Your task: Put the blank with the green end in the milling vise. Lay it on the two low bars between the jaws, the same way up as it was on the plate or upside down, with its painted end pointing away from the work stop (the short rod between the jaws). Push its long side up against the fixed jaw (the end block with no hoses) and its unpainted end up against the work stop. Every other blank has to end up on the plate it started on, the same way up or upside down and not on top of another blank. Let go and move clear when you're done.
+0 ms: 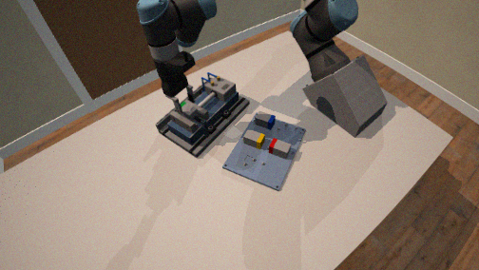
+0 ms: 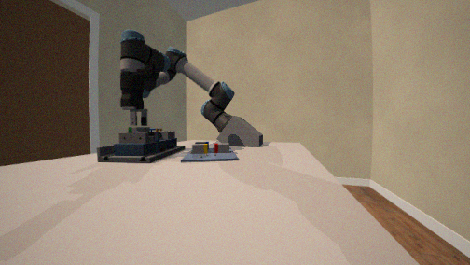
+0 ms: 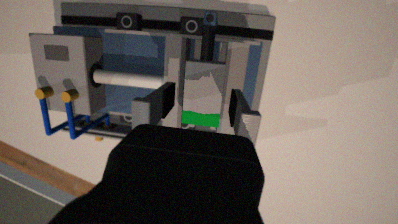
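Observation:
The blank with the green end (image 1: 182,103) (image 2: 131,129) (image 3: 200,118) lies in the milling vise (image 1: 216,102) (image 2: 140,148) (image 3: 75,60) between the jaws. In the wrist view its green end points away from the dark work stop (image 3: 207,45), and its long side lies close to the hose-free fixed jaw (image 3: 247,65). My gripper (image 1: 183,97) (image 2: 138,118) (image 3: 202,97) is open and empty. It hangs a little above the vise, with one finger to each side of the blank's green end.
The grey plate (image 1: 266,168) (image 2: 212,158) right of the vise carries three blanks, apart from each other: blue-ended (image 1: 265,120), yellow-ended (image 1: 254,139) and red-ended (image 1: 280,147). The arm's grey base block (image 1: 352,100) stands at the back right. Blue hoses (image 3: 57,122) run from the vise's moving end.

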Robot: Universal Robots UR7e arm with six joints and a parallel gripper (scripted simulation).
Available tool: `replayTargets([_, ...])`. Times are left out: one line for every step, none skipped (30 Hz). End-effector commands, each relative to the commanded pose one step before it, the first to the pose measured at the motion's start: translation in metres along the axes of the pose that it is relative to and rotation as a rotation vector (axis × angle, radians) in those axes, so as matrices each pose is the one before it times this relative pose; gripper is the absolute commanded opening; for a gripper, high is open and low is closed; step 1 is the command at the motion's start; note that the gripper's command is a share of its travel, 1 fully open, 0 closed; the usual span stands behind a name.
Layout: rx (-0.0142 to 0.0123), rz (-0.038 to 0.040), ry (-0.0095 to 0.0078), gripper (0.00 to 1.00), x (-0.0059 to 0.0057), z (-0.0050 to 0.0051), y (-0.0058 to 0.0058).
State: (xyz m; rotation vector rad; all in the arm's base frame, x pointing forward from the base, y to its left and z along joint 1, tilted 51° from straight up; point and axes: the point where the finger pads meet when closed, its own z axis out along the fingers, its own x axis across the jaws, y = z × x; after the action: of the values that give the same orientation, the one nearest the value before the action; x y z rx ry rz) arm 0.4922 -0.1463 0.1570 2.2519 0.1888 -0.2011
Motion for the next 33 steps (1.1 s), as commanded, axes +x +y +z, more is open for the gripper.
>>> replayTargets([-0.00039,0.00042,0.00104,1.00,0.00019,-0.00058,0.00016])
replayTargets([0.00000,0.00000,0.00000,1.00,0.00000,0.00000,0.00000])
replayTargets([0.00000,0.00000,0.00002,1.00,0.00000,-0.01195,0.00000])
replayTargets([0.00000,0.00000,-0.00001,1.00,0.00000,-0.01200,0.00000])
replayTargets([0.00000,0.00000,-0.00001,1.00,0.00000,-0.01200,0.00000])
replayTargets([0.00000,0.00000,-0.00001,1.00,0.00000,-0.01200,0.00000])
replayTargets([0.00000,0.00000,-0.00001,1.00,0.00000,-0.01200,0.00000])
replayTargets([0.00000,0.00000,0.00000,1.00,0.00000,0.00000,0.00000])
replayTargets([0.00000,0.00000,0.00000,1.00,0.00000,0.00000,0.00000])
replayTargets([0.00000,0.00000,0.00000,1.00,0.00000,0.00000,0.00000])
replayTargets([0.00000,0.00000,0.00000,1.00,0.00000,0.00000,0.00000])
replayTargets([0.00000,0.00000,0.00000,1.00,0.00000,0.00000,0.00000])
replayTargets([0.00000,0.00000,0.00000,1.00,0.00000,0.00000,0.00000])
replayTargets([0.00000,0.00000,0.00000,1.00,0.00000,0.00000,0.00000])
replayTargets([0.00000,0.00000,0.00000,1.00,0.00000,0.00000,0.00000])
replayTargets([0.00000,0.00000,0.00000,1.00,0.00000,0.00000,0.00000])
replayTargets([0.00000,0.00000,0.00000,1.00,0.00000,0.00000,0.00000])
replayTargets([0.00000,0.00000,0.00000,1.00,0.00000,0.00000,0.00000])
replayTargets([0.00000,0.00000,0.00000,1.00,0.00000,0.00000,0.00000])
replayTargets([-0.00031,-0.00018,0.00138,1.00,-0.00003,-0.00697,0.00005])
replayTargets([0.00010,0.00004,-0.00035,1.00,0.00003,-0.00769,-0.00002])
replayTargets([0.00010,0.00004,-0.00035,1.00,0.00003,-0.00769,-0.00002])
replayTargets([0.00010,0.00004,-0.00035,1.00,0.00003,-0.00769,-0.00002])
replayTargets([0.00010,0.00004,-0.00035,1.00,0.00003,-0.00769,-0.00002])
replayTargets([0.00000,0.00000,0.00000,1.00,0.00000,0.00000,0.00000])
replayTargets([0.00000,0.00000,0.00000,1.00,0.00000,0.00000,0.00000])
replayTargets([0.00000,0.00000,0.00000,1.00,0.00000,0.00000,0.00000])
replayTargets([0.00000,0.00000,0.00000,1.00,0.00000,0.00000,0.00000])
replayTargets([0.00000,0.00000,0.00000,1.00,0.00000,0.00000,0.00000])
replayTargets([0.00000,0.00000,0.00000,1.00,0.00000,0.00000,0.00000])
replayTargets([0.00000,0.00000,0.00000,1.00,0.00000,0.00000,0.00000])
replayTargets([0.00000,0.00000,0.00000,1.00,0.00000,0.00000,0.00000])
replayTargets([0.00000,0.00000,0.00000,1.00,0.00000,0.00000,0.00000])
